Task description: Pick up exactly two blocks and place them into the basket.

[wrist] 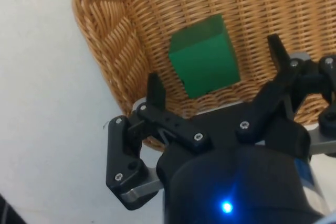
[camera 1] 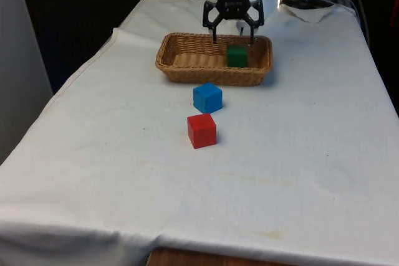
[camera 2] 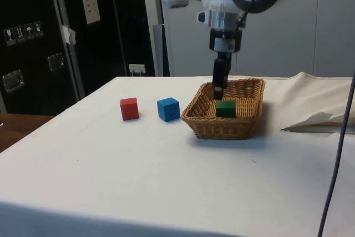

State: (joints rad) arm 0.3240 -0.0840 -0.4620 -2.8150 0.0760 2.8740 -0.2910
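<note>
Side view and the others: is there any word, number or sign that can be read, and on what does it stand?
None can be read.
Pale sheet on the dark cabinets: its print is too small to read.
Small white pictogram stickers on the same cabinets: too blurred to make out.
Green wooden block, blue wooden block, red wooden block, woven wicker basket: no markings.

green block (camera 2: 226, 109) in basket (camera 2: 222, 126); gripper (camera 2: 218, 88) above; red block (camera 2: 129, 109), blue block (camera 2: 168, 109)
</note>
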